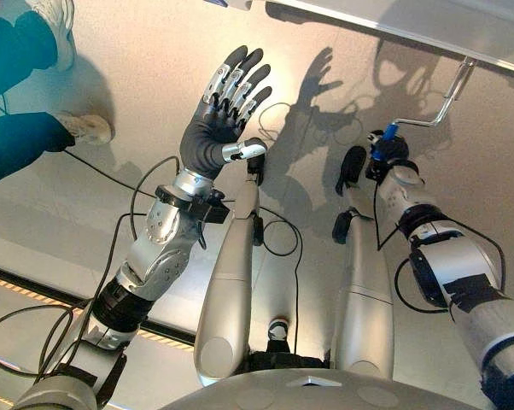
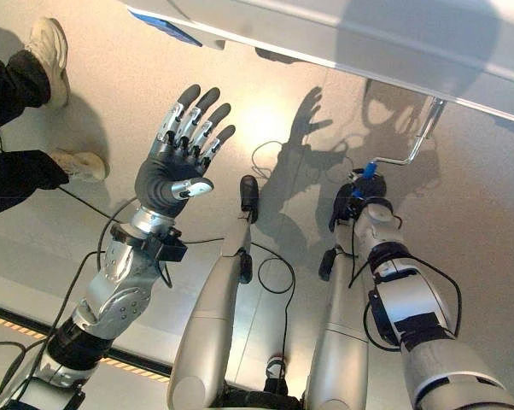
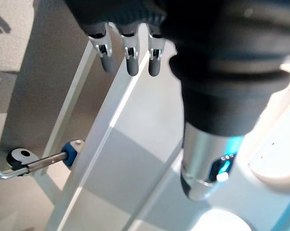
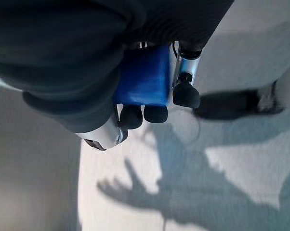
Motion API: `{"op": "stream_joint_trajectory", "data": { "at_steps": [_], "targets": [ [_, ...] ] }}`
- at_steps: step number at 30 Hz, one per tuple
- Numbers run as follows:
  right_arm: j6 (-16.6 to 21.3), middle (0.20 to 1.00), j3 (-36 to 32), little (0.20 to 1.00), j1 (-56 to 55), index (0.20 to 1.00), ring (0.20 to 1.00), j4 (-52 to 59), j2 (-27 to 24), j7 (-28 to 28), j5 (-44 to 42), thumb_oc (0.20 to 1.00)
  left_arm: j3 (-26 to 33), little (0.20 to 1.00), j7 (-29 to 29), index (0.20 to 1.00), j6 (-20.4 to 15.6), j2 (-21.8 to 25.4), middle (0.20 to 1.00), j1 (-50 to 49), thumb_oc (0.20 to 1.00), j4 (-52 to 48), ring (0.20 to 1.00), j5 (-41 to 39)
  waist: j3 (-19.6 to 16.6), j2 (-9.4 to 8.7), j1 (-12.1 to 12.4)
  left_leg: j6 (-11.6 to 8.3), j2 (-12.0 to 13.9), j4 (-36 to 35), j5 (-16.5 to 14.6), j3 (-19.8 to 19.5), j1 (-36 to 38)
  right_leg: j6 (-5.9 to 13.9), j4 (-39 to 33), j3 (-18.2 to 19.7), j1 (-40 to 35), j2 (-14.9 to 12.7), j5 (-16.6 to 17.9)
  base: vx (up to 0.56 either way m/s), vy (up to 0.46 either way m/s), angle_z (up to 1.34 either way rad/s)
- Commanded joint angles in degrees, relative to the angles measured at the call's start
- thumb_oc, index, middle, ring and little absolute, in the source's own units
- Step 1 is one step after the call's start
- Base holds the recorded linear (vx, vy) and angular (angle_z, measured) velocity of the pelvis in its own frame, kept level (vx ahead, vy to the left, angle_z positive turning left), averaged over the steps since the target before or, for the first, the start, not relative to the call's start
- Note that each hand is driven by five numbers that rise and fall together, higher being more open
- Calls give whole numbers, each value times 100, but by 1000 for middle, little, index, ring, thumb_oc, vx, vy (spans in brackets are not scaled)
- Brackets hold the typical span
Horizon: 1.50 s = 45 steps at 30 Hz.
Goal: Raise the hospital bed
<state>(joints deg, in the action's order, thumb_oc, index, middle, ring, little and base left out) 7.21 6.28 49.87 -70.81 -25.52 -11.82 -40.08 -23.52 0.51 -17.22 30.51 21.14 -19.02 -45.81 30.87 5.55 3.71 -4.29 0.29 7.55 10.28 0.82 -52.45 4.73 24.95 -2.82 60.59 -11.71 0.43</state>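
**Bed crank gripped, raising not confirmed**

Item 1, crank: bent silver rod, upper right of the left eye view, running down from under the bed frame, a pale rail across the top edge. Blue grip at its lower end.

Item 2, right hand: right of centre, at the crank's lower end. In the right wrist view its dark-tipped fingers curl round the blue grip and the thumb closes on the far side: a firm hold.

Item 3, left hand: upper centre-left, raised, fingers spread straight, thumb out, holding nothing and well apart from the crank. The left wrist view shows the crank with a blue fitting at its bed end in the lower left, beside pale bed rails.

Item 4, floor: pale, under everything.

Item 5, a person's legs and shoes: upper left corner, well clear of both hands.

Status: reach and grasp appear done. Whether any turns have been made cannot be told; the bed's height gives no sign. Remaining, by judgement: winding the crank until the bed rises, then release.
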Motion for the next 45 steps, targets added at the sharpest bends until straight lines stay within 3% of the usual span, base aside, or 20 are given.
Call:
{"op": "stream_joint_trajectory", "data": {
  "at_steps": [1,13,20,25,30,31,35,37,39,41,45],
  "targets": [
    [153,200,-97,200,-560,200,200,-193,-615,-217,-304,200,136,1000,-167,1000,-300,-32,1000,-157,1000,-659,1000,-3,-108,407,-266,287,-306,929,-1043,159,13,437,-585,80,-351,69,219,-11,-17,-4],
    [283,200,-792,200,-1233,200,200,-358,-1311,-342,-494,200,264,1000,-230,1000,-313,131,1000,-261,1000,-658,1000,2,-108,348,-452,258,-232,884,-1028,271,123,435,-548,118,-341,136,223,-5,-8,-2],
    [676,200,-1045,200,-1888,200,200,562,-1273,-431,-481,200,491,1000,-291,1000,-308,161,1000,-360,1000,-644,1000,-4,-108,123,-674,203,-155,716,-972,273,505,432,-696,52,-716,226,246,-11,-36,-2],
    [1383,200,-1469,200,-2991,200,200,3238,-983,-353,-534,200,892,1000,-413,1000,-301,177,1000,-627,1000,-678,1000,-79,-108,-167,-908,125,-113,491,-903,251,932,446,-931,-7,-1183,304,297,-6,-38,-6],
    [1559,200,-1725,200,-3597,200,200,4671,-884,-134,-460,200,1103,1000,-456,1000,-246,190,1000,-836,1000,-758,1000,-133,-108,-304,-996,104,-81,430,-870,229,1085,435,-1029,-39,-1364,339,324,-12,-29,-5],
    [1637,200,-1823,200,-3857,200,200,5364,-827,6,-478,200,1238,1000,-516,1000,-194,219,1000,-983,1000,-801,1000,-189,-108,-344,-1039,93,-65,418,-872,217,1163,428,-1037,-46,-1435,353,328,0,0,0],
    [1632,200,-1813,200,-4143,200,200,6262,-735,247,-480,200,1456,1000,-559,1000,-151,297,1000,-1188,1000,-912,1000,-224,-108,-433,-1064,106,-70,361,-870,220,1290,434,-1089,-36,-1552,377,357,0,0,0],
    [1636,200,-1746,200,-4354,200,200,7013,-795,722,-765,200,1588,1000,-650,1000,-117,330,1000,-1329,1000,-1038,1000,-354,-108,-482,-1073,111,-55,422,-882,218,1275,433,-1073,-38,-1584,369,353,0,0,0],
    [1609,200,-1687,200,-4455,200,200,7292,-796,855,-891,200,1606,1000,-680,1000,-103,331,1000,-1394,1000,-1086,1000,-396,-108,-493,-1080,114,-50,457,-884,202,1254,431,-1055,-37,-1578,367,352,0,0,0],
    [1448,200,-1313,200,-4673,200,200,8012,-820,1407,-1354,200,1575,1000,-770,1000,-42,423,1000,-1568,1000,-1183,1000,-483,-108,-511,-1058,118,-52,506,-870,187,1185,424,-1075,-71,-1579,355,373,0,0,0],
    [1157,200,-672,200,-4707,200,200,8557,-994,1820,-1752,200,1521,1000,-773,1000,-11,560,1000,-1667,1000,-1246,1000,-512,-108,-516,-1010,121,-53,540,-844,164,1099,422,-1088,-96,-1549,337,403,0,0,0]
  ]
}}
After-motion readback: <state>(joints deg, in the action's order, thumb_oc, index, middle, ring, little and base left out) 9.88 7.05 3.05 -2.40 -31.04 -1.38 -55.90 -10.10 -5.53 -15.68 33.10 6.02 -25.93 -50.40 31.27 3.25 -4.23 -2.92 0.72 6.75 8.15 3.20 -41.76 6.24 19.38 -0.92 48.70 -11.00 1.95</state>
